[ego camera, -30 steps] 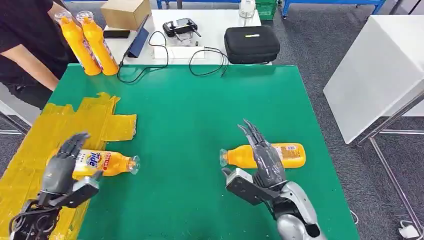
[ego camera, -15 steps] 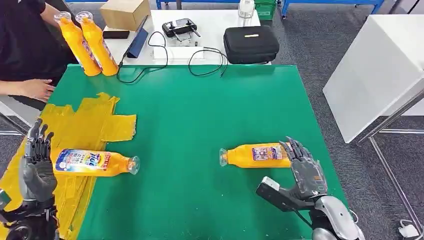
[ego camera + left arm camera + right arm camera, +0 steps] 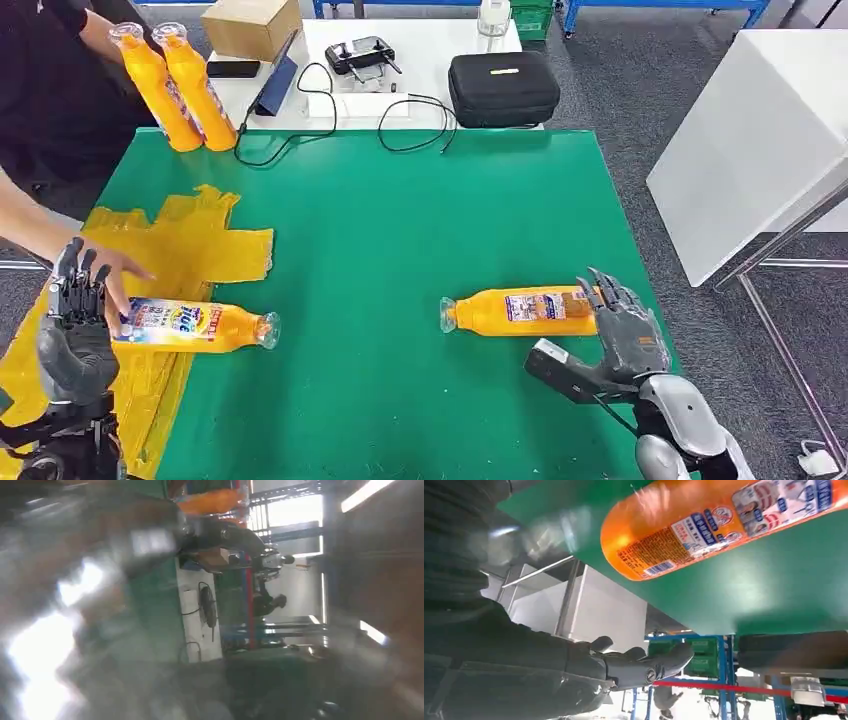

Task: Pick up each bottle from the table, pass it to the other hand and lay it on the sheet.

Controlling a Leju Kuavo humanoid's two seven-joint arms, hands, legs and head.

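An orange bottle (image 3: 525, 310) lies on its side on the green table (image 3: 400, 220), cap to the left; its base end (image 3: 664, 535) shows in the upper part of the right wrist view. My right hand (image 3: 628, 335) is open just beyond the bottle's base, fingers spread (image 3: 649, 667), apart from it. A second orange bottle (image 3: 195, 324) lies across the edge of the yellow sheet (image 3: 170, 250), cap on the green. My left hand (image 3: 75, 325) stands open at the sheet's left, holding nothing. A person's hand (image 3: 115, 275) reaches onto that bottle's base. The left wrist view is blurred.
Two more orange bottles (image 3: 170, 85) stand upright at the table's far left corner. Behind the table are a black case (image 3: 502, 88), cables (image 3: 400, 120), a controller (image 3: 362, 52) and a cardboard box (image 3: 250, 25). A white cabinet (image 3: 760, 140) stands to the right.
The person's arm has reached in over the sheet to the left bottle. My right hand has drawn back past the right bottle's base. My left hand has pulled off the left bottle.
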